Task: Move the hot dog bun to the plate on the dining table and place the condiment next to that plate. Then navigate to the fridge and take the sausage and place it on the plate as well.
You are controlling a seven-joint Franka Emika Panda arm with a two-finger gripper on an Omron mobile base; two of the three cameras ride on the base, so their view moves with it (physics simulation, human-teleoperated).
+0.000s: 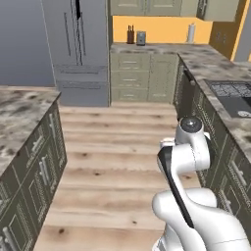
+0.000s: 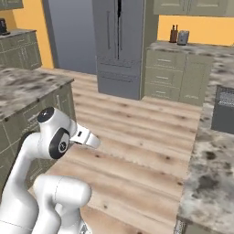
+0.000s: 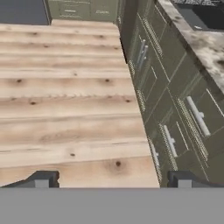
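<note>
1. Fridge (image 1: 78, 49): grey, doors shut, at the far end of the wood floor (image 1: 117, 162).
2. Gripper (image 3: 113, 179): jaws spread wide, empty, touching nothing, above floor beside dark cabinets (image 3: 175, 109), well apart from fridge.

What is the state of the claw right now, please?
Claw: open, jaws spread wide, holding nothing, above the wooden floor.
</note>
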